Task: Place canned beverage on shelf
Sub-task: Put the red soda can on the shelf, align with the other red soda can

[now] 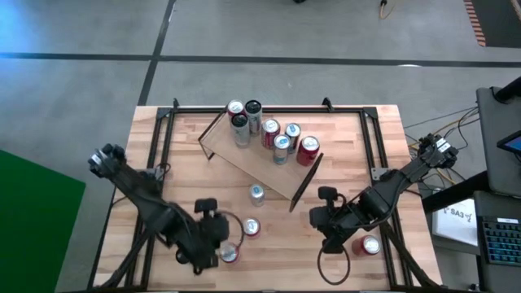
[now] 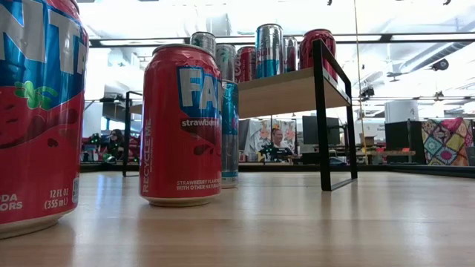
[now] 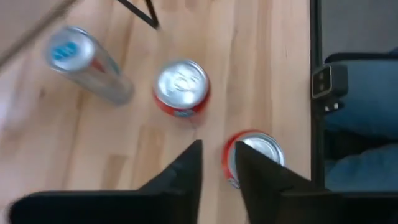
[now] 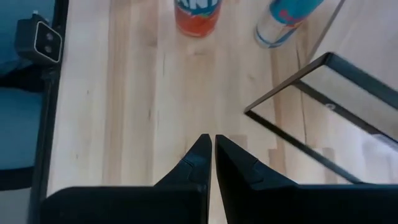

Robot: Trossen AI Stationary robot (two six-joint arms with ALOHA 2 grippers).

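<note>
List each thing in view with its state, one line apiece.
shelf: standing on the table, seven upright cans on its plank.
slim silver can: upright on the table, off the shelf.
red cans: three upright on the table, others shelved.
left gripper: slightly open, empty, beside a red can.
right gripper: shut, empty, above bare table.

Low view: big red can [image 2: 33, 111] at left is cut off by the frame edge, so I only read part of its label. Can't see either arm there. Right wrist view: orange can [image 4: 198, 15] and blue-white can [image 4: 283, 18] are clipped at the frame edge, tops not visible. Left wrist view: a red can [image 3: 255, 152] sits partly behind my left fingers [image 3: 261, 174]. High view: can labels too small to read.
</note>
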